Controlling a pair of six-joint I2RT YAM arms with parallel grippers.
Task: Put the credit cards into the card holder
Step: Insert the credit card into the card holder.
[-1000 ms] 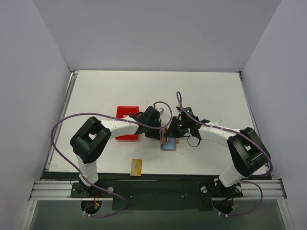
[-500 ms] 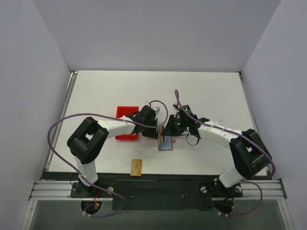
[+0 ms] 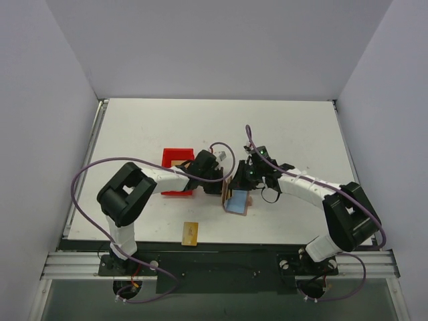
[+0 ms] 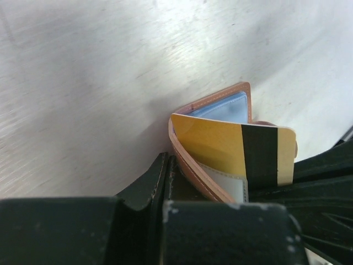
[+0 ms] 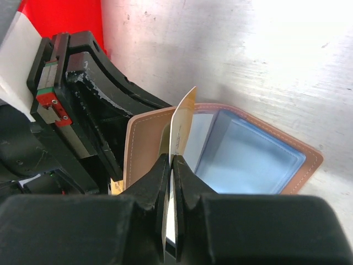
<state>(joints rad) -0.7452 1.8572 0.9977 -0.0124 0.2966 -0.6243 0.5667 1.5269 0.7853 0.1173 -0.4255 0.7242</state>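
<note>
Pinching a credit card (image 5: 185, 118) edge-on at the open card holder (image 5: 251, 160) between the arms.
Right gripper (image 5: 170, 165) is clamped on the card, left gripper (image 4: 168, 165) closed on the holder's raised flap. If the card's corner snags the pocket lip, it may twist in the pinch, or the flap may pull free and fold shut. Another card (image 3: 190, 233) lies on the table (image 3: 301, 127) near its front edge.

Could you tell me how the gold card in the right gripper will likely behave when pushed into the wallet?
The card stands straight above the right gripper, so it is probably stiff enough to push. Its smooth face may slip in the pinch. The card holder flap curves slightly, so it likely yields.
</note>
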